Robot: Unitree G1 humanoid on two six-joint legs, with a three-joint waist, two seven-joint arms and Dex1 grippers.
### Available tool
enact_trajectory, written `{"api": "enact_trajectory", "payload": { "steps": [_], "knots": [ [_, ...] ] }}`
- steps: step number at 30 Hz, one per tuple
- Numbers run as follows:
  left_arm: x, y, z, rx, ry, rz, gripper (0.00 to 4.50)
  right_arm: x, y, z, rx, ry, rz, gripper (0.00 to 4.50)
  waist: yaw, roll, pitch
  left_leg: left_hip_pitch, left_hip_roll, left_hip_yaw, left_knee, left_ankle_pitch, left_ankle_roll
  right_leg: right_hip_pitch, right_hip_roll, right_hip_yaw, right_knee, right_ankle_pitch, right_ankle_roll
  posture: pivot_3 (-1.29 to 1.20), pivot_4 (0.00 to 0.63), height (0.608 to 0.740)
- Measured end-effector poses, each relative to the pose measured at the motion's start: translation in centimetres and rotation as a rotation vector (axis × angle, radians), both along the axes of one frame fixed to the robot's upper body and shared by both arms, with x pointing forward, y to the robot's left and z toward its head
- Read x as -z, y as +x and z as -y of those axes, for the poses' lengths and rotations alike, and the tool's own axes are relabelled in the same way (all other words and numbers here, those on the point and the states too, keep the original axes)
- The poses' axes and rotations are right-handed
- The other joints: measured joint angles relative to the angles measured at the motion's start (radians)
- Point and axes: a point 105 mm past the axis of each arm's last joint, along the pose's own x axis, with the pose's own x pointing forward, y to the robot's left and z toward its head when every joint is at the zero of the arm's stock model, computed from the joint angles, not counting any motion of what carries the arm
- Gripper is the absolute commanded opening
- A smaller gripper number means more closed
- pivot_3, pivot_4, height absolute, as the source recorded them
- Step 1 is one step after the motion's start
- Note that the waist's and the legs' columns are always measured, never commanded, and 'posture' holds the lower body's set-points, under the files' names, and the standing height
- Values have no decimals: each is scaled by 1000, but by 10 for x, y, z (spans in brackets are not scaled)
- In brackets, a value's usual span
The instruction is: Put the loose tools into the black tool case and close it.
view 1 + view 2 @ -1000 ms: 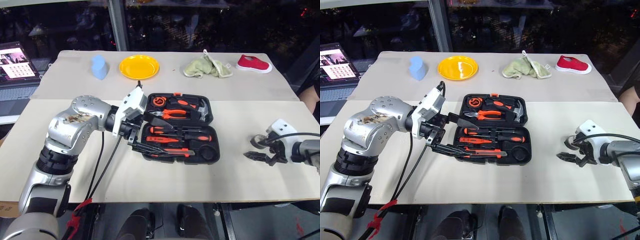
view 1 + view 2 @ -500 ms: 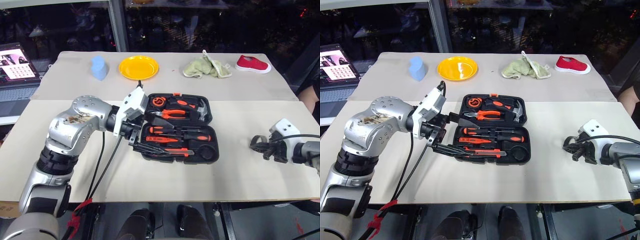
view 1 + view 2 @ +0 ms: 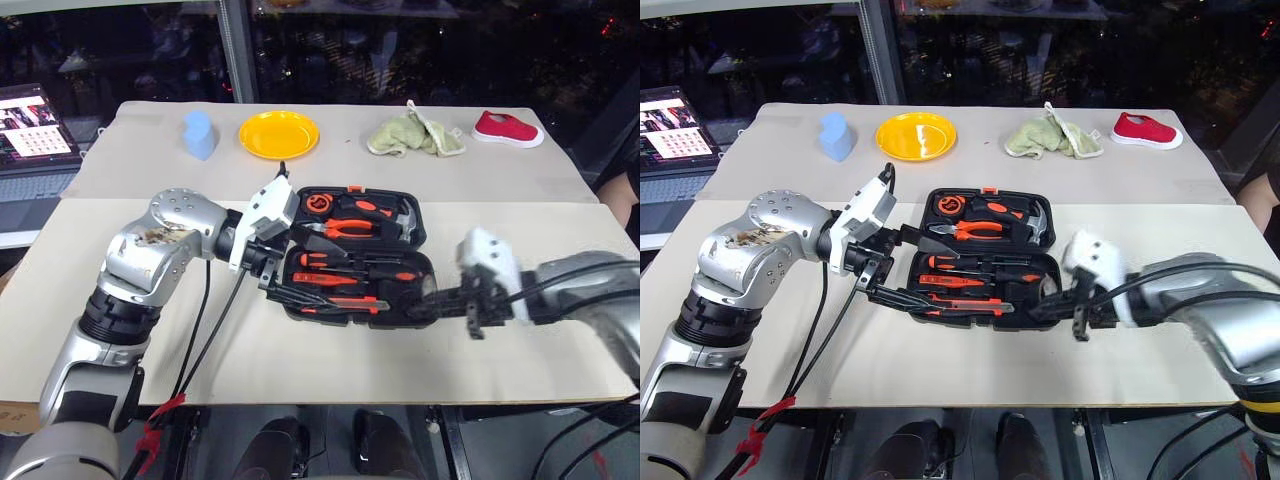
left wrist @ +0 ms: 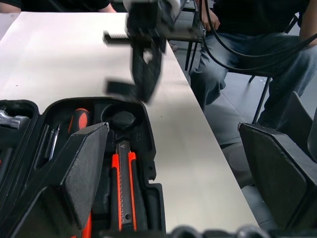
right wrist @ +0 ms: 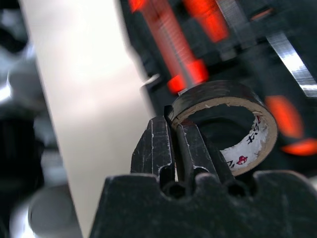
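The pale, board-covered table (image 3: 300,370) carries the black moulded-plastic tool case (image 3: 352,255) lying open at its centre, lid flat toward the far side, and this has not shifted over the last second. What has changed is my right arm: a second ago it stood well out toward the right edge with its fingers spread; it has since swung in across the bare surface, and my right gripper (image 3: 1042,305) now sits at the case's near right corner, clamped on the wall of the small dark tape roll (image 5: 225,126), one finger inside the ring and one outside. I judge the pickup done and the placing step begun, with the round recess (image 4: 122,119) at that corner the likely seat. My left gripper (image 3: 290,270) hangs at the case's left end, fingers spread wide and empty, as before. Inside the tray the orange-black utility knife (image 4: 123,183) lies along the near edge and the slim orange-black-handled screwdrivers (image 3: 355,268) lie above it, so the roll appears to be the last loose item; closing remains. Room: the table right of and before the case is open, the case rim sits directly under my fingers, and a seated person (image 4: 237,54) lies beyond the right table edge.
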Motion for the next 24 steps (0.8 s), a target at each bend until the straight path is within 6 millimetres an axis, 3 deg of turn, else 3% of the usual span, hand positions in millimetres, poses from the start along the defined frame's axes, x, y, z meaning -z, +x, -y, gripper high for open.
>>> {"api": "enact_trajectory", "payload": {
  "steps": [14, 24],
  "knots": [
    [-1, -1, 0, -10, 8, 20, 4500, 8, 20, 7, -20, -105, 71, 25, -4, 0, 0, 1, 0, 0, 0, 1, -1, 1, 0, 1, 1, 0, 0, 0, 150, 740],
    [-1, -1, -1, -12, 9, 20, 4500, 13, 14, 6, -43, -106, 32, 3281, -4, 0, 0, 1, 0, 0, 0, 0, -1, 1, 1, 1, 1, 0, 0, 0, 150, 740]
  ]
}}
